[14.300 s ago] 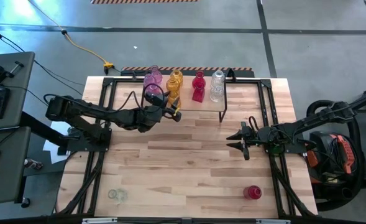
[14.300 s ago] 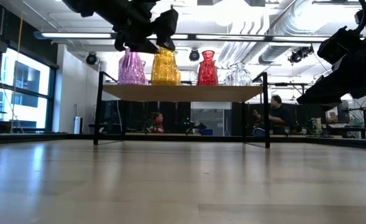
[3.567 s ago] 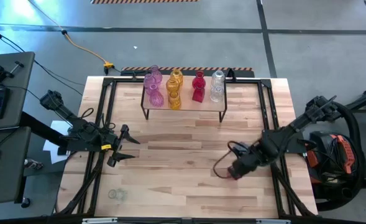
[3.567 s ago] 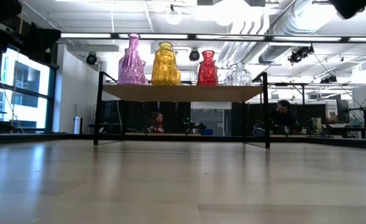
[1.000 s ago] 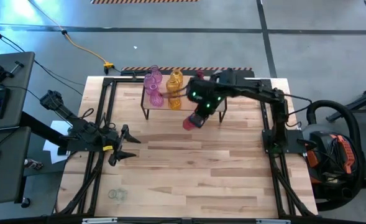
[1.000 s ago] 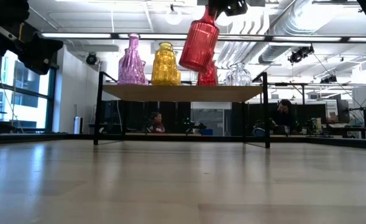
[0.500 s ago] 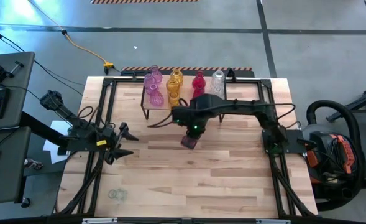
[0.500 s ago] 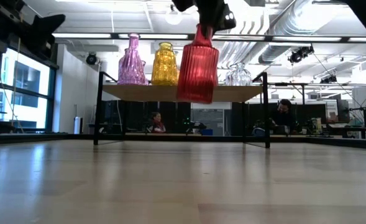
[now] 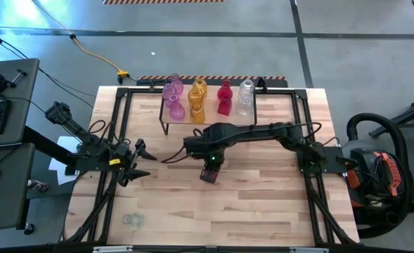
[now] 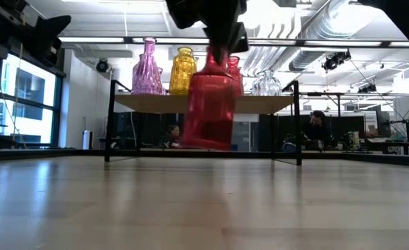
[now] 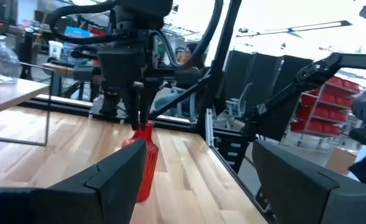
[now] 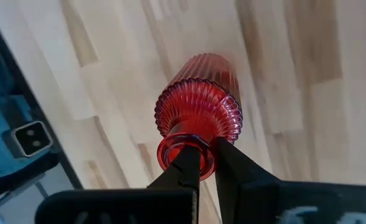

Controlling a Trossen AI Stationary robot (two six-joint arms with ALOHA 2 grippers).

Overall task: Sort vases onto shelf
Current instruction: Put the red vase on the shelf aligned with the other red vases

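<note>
The right gripper [image 12: 206, 163] pinches the rim of a red vase [image 9: 209, 173], which hangs upright straight below it, over the table's [image 9: 263, 211] middle, in front of the shelf [image 9: 210, 119]. The left gripper [image 9: 142, 160], spread wide, waits well apart at the left.

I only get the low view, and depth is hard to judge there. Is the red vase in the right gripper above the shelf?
Observer: No. From above, the red vase hangs over bare tabletop, in front of the shelf and apart from it.
Operator: How is it gripped?
Observer: The right wrist view shows the right gripper shut on the rim of its neck.
Operator: Any vases off the shelf?
Observer: One clear vase stands near the table's front left corner.
</note>
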